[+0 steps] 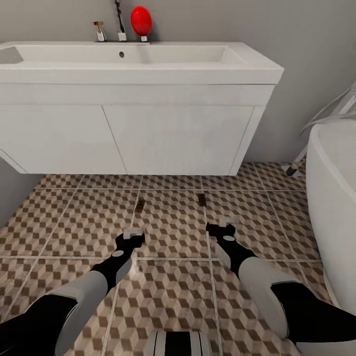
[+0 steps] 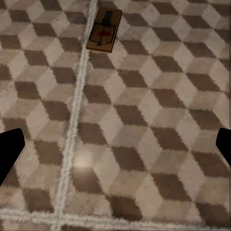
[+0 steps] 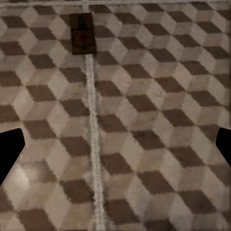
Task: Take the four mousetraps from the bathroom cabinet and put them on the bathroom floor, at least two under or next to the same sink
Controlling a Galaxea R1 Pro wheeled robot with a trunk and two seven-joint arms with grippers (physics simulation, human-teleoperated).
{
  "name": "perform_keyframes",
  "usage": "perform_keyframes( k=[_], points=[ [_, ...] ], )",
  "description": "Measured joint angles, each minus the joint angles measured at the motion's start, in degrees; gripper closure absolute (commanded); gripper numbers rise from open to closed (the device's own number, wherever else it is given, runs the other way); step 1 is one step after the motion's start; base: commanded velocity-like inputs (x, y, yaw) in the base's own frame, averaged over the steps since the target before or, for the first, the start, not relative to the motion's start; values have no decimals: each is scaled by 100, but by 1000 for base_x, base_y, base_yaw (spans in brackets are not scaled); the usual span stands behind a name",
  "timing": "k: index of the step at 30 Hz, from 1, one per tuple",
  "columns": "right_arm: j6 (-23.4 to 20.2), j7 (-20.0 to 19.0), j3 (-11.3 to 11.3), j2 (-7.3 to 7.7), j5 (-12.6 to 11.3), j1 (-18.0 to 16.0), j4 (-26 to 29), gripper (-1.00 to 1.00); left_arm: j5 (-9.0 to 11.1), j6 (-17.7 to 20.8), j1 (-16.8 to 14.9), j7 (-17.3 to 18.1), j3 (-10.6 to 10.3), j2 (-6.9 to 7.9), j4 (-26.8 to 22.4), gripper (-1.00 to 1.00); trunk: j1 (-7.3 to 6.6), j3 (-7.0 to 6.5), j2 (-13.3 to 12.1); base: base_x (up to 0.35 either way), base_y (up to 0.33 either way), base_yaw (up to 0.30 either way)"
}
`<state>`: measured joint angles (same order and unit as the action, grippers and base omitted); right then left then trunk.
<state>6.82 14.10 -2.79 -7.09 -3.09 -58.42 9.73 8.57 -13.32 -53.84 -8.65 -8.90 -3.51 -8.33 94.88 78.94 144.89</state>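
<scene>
Two mousetraps lie flat on the cube-patterned bathroom floor [image 1: 173,232] just in front of the white wall-hung sink [image 1: 133,99]. One mousetrap [image 1: 139,206] lies ahead of my left gripper [image 1: 132,234], and the left wrist view shows it on a grout line [image 2: 104,30]. The other mousetrap [image 1: 201,199] lies ahead of my right gripper [image 1: 223,228], seen also in the right wrist view [image 3: 82,33]. Both grippers hover low over the tiles, open, with nothing between their fingers. The cabinet is in view.
A rounded white bathtub [image 1: 336,198] stands close on the right, with a pale stand leg [image 1: 296,160] behind it. On the sink's back ledge stand a chrome tap [image 1: 121,29], a small valve [image 1: 100,30] and a red ball-shaped thing [image 1: 141,20]. A grey wall [image 1: 12,190] closes the left.
</scene>
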Motion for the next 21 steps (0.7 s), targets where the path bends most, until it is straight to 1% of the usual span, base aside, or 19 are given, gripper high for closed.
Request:
perform_keyframes(
  k=[11, 17, 21],
  points=[
    [0, 0, 0, -2, 0, 4, -18, -100, 0, -1, 0, -13, 0, -1, 1, -100, -28, -244, -15, 0, 0, 0],
    [30, 0, -1, -80, -3, 14, -25, -100, 0, -1, 0, 0, 0, -7, 1, -100, -44, -377, -23, 0, 0, 0],
    [57, 0, 0, -102, -5, 16, -30, -100, 0, -1, 0, 5, 0, -8, 1, -100, -54, -466, -28, 0, 0, 0]
  ],
)
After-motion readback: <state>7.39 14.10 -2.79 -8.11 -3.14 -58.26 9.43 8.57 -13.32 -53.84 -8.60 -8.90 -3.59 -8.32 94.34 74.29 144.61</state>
